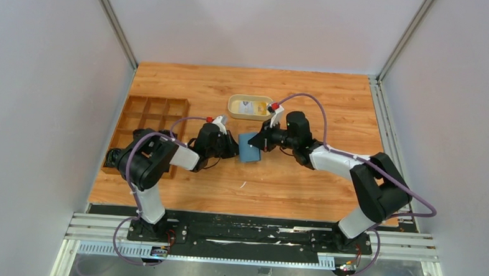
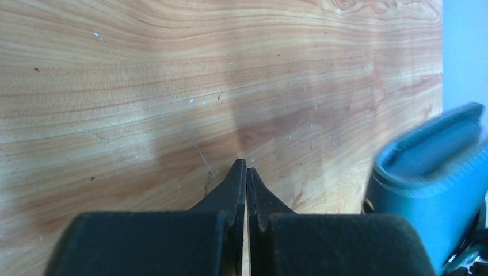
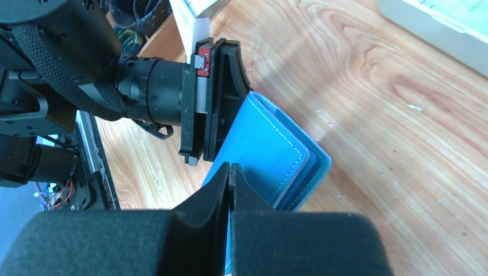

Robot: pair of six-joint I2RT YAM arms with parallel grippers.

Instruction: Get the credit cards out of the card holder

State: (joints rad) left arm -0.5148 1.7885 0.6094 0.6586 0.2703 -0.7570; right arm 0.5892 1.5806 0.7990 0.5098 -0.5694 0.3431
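Near the arm bases the table (image 1: 277, 189) is bare wood, so plenty of room there. Mid-table, the blue card holder (image 3: 270, 149) sits tilted up between both grippers. The left gripper (image 2: 246, 168) is fully closed on nothing, fingertips over bare wood, with the holder just off to its right. The right gripper (image 3: 230, 170) is pinched tight too, seemingly on the holder's near edge. A compartment box (image 1: 131, 117) hugs the left edge. Just beyond the grippers, an oval tray (image 1: 234, 106) has a pale card (image 1: 248, 107) in it, with free wood behind.
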